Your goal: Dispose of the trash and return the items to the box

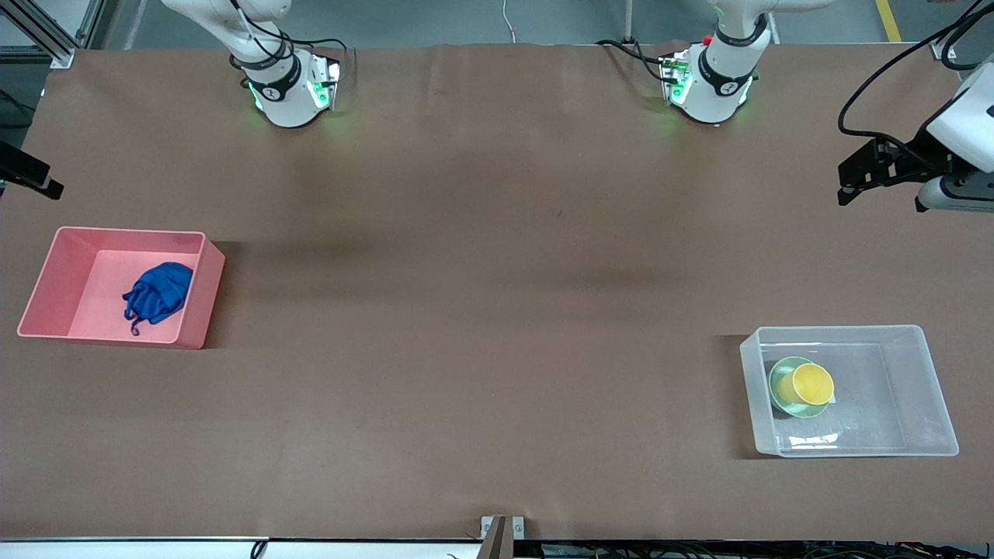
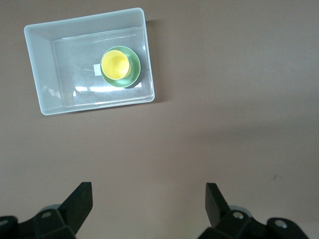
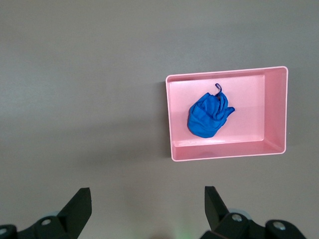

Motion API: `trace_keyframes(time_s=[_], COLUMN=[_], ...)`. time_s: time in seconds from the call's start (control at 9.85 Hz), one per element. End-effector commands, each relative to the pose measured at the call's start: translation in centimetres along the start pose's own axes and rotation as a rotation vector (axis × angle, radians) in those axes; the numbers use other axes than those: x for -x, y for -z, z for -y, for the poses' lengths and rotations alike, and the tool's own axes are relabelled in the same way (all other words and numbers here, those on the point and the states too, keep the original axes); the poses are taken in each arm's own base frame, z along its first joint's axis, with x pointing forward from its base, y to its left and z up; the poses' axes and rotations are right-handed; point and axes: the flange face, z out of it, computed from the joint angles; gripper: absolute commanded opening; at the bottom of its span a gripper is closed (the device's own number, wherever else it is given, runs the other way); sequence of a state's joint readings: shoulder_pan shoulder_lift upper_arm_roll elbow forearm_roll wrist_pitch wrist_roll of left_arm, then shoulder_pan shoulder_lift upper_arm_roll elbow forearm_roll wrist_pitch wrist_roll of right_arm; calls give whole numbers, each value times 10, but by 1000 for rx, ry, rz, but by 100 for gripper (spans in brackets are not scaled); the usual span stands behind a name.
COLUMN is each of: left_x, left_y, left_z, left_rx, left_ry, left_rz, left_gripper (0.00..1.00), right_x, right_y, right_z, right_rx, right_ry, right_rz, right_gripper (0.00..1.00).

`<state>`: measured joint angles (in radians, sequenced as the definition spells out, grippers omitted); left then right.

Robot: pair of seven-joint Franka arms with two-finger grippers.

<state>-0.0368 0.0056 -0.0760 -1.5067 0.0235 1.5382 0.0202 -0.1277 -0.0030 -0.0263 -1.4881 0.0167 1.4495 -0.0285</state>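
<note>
The blue wad [image 1: 158, 293] lies in the pink bin [image 1: 46, 283] toward the right arm's end; it also shows in the right wrist view [image 3: 208, 115]. The yellow cup [image 1: 812, 384] sits in the mint-green bowl [image 1: 779, 378], inside the clear tub [image 1: 924, 388] toward the left arm's end. The left wrist view shows the cup [image 2: 115, 64], the bowl [image 2: 132, 71] and the tub [image 2: 42, 74]. My left gripper [image 2: 148, 186] is open and empty, high over bare table. My right gripper [image 3: 148, 191] is open and empty, high over bare table beside the pink bin [image 3: 276, 109].
Brown paper covers the table [image 1: 497, 272]. The two arm bases [image 1: 287, 85] stand along its edge farthest from the front camera. A small metal bracket [image 1: 501, 532] sits at the nearest edge.
</note>
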Motion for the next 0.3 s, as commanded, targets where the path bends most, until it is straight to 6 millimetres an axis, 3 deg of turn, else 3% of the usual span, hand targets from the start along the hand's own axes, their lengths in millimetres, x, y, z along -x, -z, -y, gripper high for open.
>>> trace_keyframes(time_s=[0.0, 0.2], left_x=[3, 2], left_y=[-16, -18], left_z=[0, 7], left_rx=[17, 16], left_ry=[26, 37], left_rz=[36, 37], left_gripper=[100, 100], right_x=[4, 4], right_y=[2, 2], right_z=[-2, -2], right_rx=[7, 7], right_ry=[2, 2], right_rz=[0, 1], right_gripper=[100, 100])
